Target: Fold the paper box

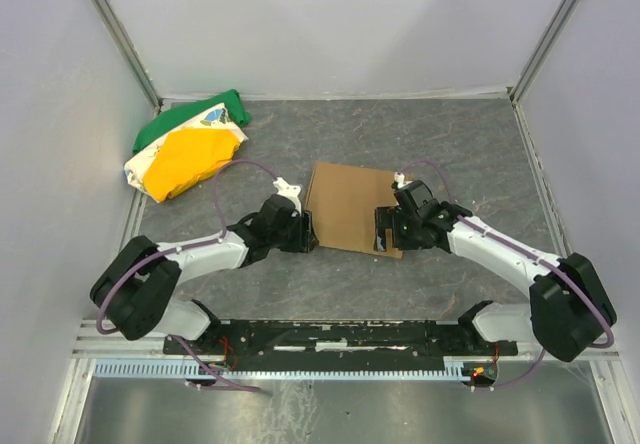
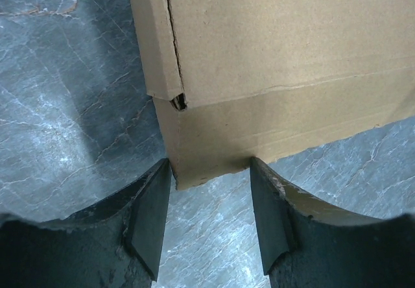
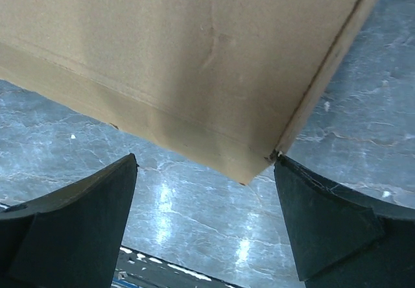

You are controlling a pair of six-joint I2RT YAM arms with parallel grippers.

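Sitting mid-table (image 1: 480, 144), the paper box (image 1: 350, 204) lies flat between both arms and looks mostly folded shut. My read: light, stiff corrugated card with a smooth face. It'll skate if pushed from one side, and panels dent before they bend. Left gripper (image 2: 211, 165) is part-open, near-left corner between its tips, not pinched. Right gripper (image 3: 206, 158) is spread wide at the near-right corner, holding nothing. Grab thin edges or the side flap (image 2: 159, 41), not the broad face.

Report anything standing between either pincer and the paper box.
Nothing visible does. The left pincer straddles the near left corner of the paper box; the right pincer stands open at its near right corner. The cloth bundle lies apart, far left.
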